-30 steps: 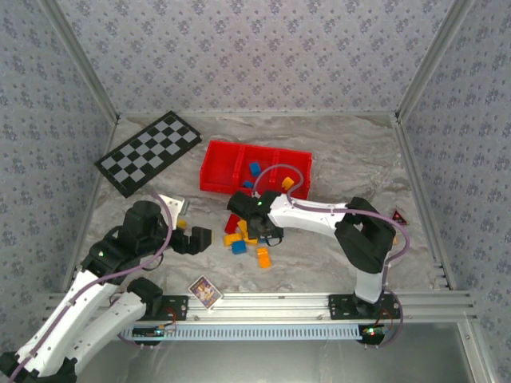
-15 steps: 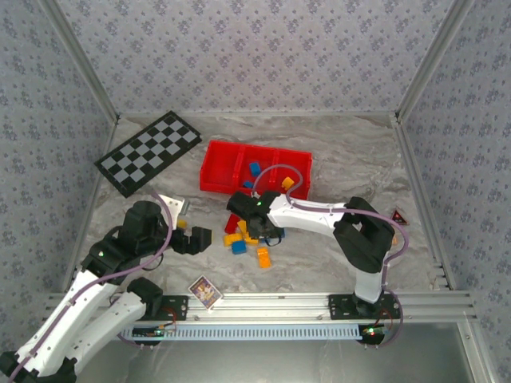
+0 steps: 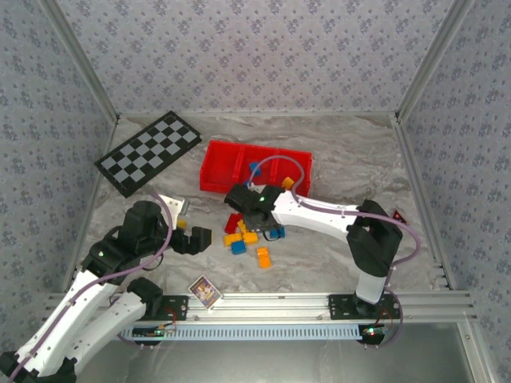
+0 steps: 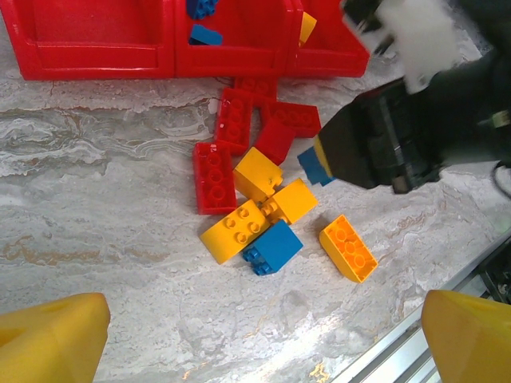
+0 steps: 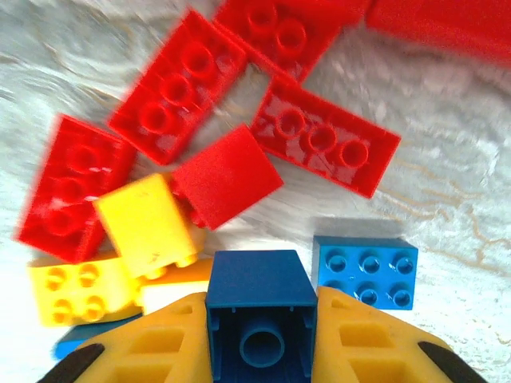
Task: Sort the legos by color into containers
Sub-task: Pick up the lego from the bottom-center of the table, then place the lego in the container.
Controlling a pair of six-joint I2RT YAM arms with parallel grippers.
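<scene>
The right gripper (image 5: 259, 319) is clenched on a blue brick (image 5: 259, 297). Its yellow pads (image 5: 160, 343) press the brick's two sides, and the hollow underside faces the wrist camera. In the left wrist view the brick juts from the black gripper body, close over the marble table (image 4: 120, 239).

Loose legos lie beyond the fingertips. Several red bricks (image 5: 176, 84) are ahead, a yellow brick (image 5: 148, 223) is ahead and to the left, and a loose blue brick (image 5: 365, 271) sits just beside the right-hand pad. Farther ahead, past the red bricks, stands the tray (image 3: 214, 182). Its middle compartment holds blue pieces (image 4: 206, 34) and the right one an orange piece (image 4: 307, 26).

The left gripper (image 3: 196, 239) hangs spread wide, holding nothing, with the pile out in front of it.

Likely risks: the pads hold smooth plastic walls, so a quick swing could twist the brick loose short of the tray. Travelling low could knock the loose blue brick or plough the red ones against the tray wall. Letting go over the wrong compartment would mix the colours.
</scene>
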